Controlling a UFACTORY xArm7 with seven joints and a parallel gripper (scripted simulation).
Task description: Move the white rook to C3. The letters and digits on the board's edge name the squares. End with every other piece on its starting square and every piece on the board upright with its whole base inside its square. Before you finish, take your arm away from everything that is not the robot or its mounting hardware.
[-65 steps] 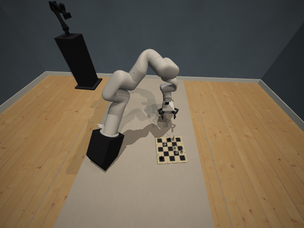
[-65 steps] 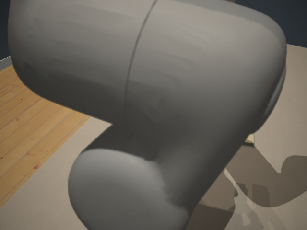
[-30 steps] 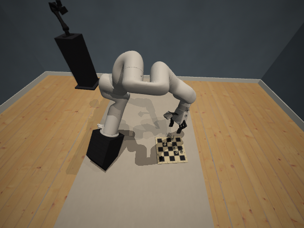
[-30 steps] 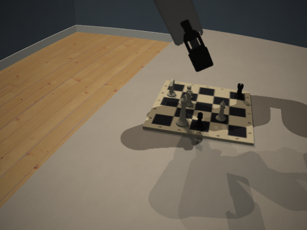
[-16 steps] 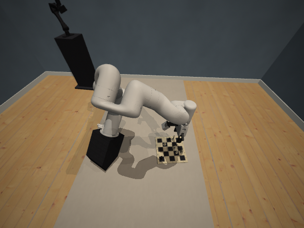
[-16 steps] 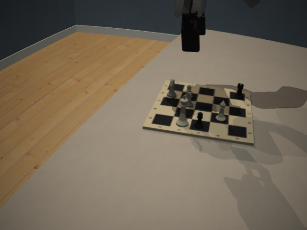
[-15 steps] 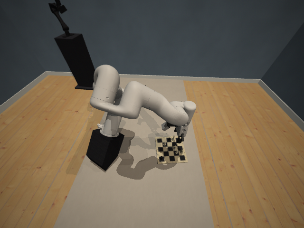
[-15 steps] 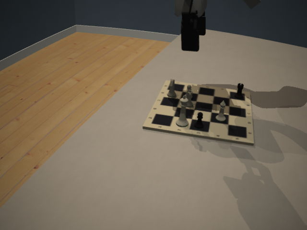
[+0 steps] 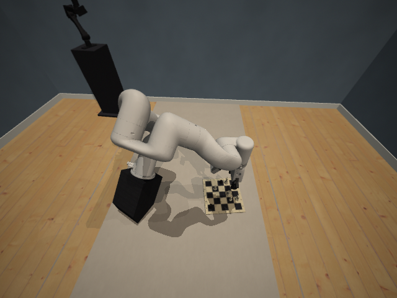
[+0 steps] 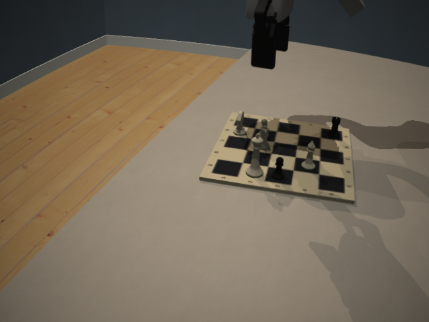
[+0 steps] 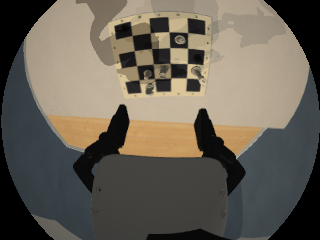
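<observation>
Hovering high over the far side of the chessboard (image 10: 277, 186) with the end effector (image 11: 160, 114) spread fully apart, gripping nothing. Standing upright on the light square just in front of the far left corner square in the exterior view: the white rook (image 10: 239, 123), near a white pawn (image 10: 264, 133). At the far right corner, a black rook (image 10: 334, 126).

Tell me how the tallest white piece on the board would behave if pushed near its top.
The tallest white piece is slender above a small round base, so it would probably tip rather than slide. It looks rigid, not bendy. Falling, it might strike the black pawn standing beside it.
</observation>
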